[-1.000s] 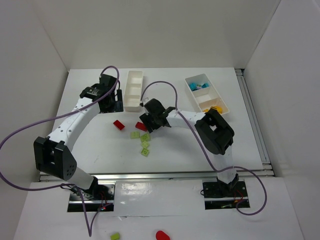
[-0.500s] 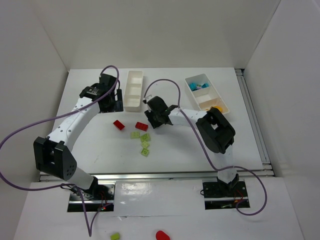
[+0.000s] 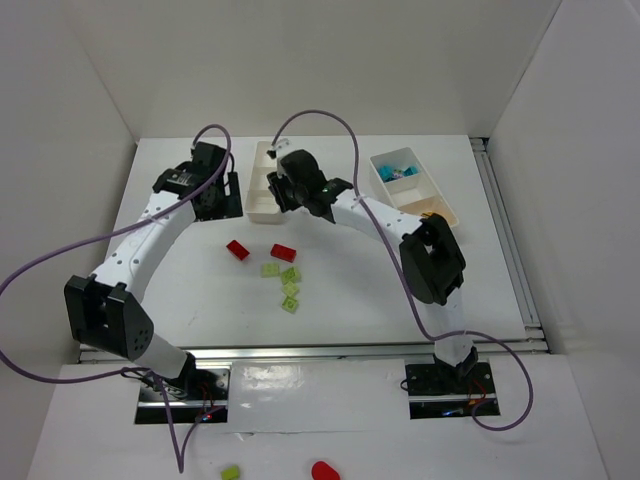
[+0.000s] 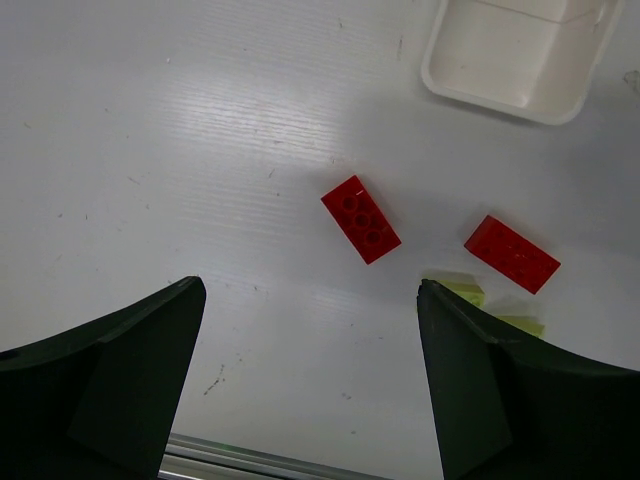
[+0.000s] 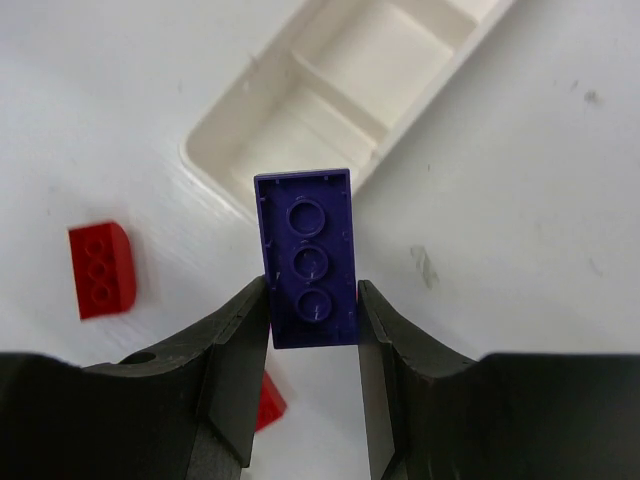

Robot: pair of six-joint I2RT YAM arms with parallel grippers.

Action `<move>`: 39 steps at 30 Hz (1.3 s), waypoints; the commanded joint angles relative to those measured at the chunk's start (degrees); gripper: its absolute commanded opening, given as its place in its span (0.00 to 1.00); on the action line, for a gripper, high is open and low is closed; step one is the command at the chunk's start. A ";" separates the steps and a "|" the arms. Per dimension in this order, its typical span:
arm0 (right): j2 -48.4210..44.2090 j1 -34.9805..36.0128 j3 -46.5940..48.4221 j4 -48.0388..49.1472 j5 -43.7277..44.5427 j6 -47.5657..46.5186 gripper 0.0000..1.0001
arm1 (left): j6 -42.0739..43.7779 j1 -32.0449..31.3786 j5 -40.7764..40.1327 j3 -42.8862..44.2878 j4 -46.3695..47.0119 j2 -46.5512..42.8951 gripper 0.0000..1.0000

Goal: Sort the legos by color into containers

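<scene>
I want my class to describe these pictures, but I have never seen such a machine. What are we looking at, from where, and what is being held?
Two robot arms stand at a table's near edge. One picture looks down from above; the others come from cameras on each wrist. The right arm's fingers pinch a purple brick near a white tray. The left arm's fingers are open, empty, over two red bricks. Green bricks lie nearby; a second tray holds cyan bricks.

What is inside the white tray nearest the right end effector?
From the right wrist, two compartments of the white tray look bare. The third runs off frame, and the purple brick held by the right end effector hides the tray's near corner.
</scene>
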 commanded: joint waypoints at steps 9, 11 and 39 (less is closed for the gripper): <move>16.10 1.16 21.04 1.40 -1.52 0.71 0.32 | -5.49 5.47 4.71 -2.21 -0.49 -4.72 0.96; 17.68 1.16 23.94 0.89 -1.52 1.32 0.34 | -6.02 6.17 5.32 -2.82 -0.49 -5.25 0.96; -21.95 -8.51 -15.68 -6.23 10.08 9.94 0.74 | -20.95 2.21 12.37 -10.55 5.83 8.10 0.95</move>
